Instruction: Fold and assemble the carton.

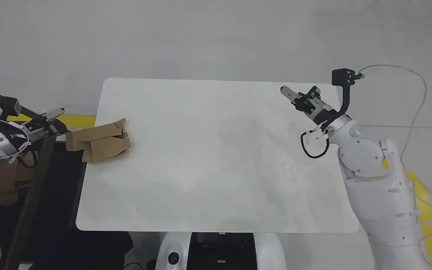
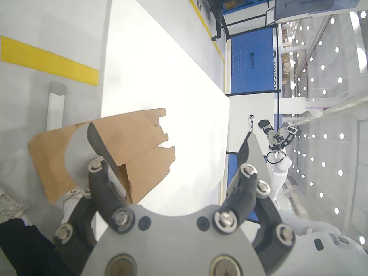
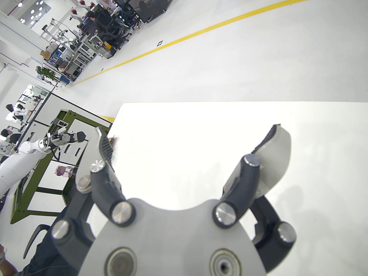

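Note:
A flat, unfolded brown carton (image 1: 100, 142) lies at the left edge of the white table (image 1: 223, 155), partly overhanging it. From the left wrist view, the carton (image 2: 120, 147) lies just beyond the fingers. My left gripper (image 1: 48, 120) hovers off the table's left side, a short way from the carton, open and holding nothing (image 2: 169, 139). My right gripper (image 1: 295, 96) is above the table's far right part, open and holding nothing (image 3: 187, 136), well away from the carton.
A dark green metal frame (image 3: 43, 156) and a dark rack (image 1: 34, 189) stand off the table's left side. A thin cable (image 1: 398, 67) loops near the right arm. The table's middle and right are bare white surface.

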`<state>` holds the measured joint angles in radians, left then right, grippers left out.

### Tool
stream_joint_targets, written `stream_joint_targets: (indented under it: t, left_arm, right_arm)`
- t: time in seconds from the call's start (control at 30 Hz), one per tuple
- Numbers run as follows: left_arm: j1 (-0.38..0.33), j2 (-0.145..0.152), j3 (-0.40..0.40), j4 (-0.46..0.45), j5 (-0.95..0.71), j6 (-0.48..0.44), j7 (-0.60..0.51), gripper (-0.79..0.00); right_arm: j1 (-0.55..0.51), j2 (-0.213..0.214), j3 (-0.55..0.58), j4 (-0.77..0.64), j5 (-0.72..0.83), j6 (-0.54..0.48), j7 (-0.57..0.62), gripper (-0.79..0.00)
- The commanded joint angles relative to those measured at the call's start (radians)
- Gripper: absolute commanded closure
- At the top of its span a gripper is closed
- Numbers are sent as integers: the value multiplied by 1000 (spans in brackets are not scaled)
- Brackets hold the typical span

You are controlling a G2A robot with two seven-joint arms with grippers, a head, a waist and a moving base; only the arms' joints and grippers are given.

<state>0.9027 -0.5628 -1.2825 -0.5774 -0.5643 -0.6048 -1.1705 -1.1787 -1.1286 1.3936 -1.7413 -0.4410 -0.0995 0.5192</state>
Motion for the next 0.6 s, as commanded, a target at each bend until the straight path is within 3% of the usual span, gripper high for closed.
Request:
stream_joint_targets:
  t: [0.0,0.57]
  left_arm:
    - [-18,-4,3,29,15,10,8,-785]
    - [-145,-33,55,205,205,103,105,-785]
  right_arm:
    - [0,0,0,0,0,0,0,-785]
    - [0,0,0,0,0,0,0,-785]
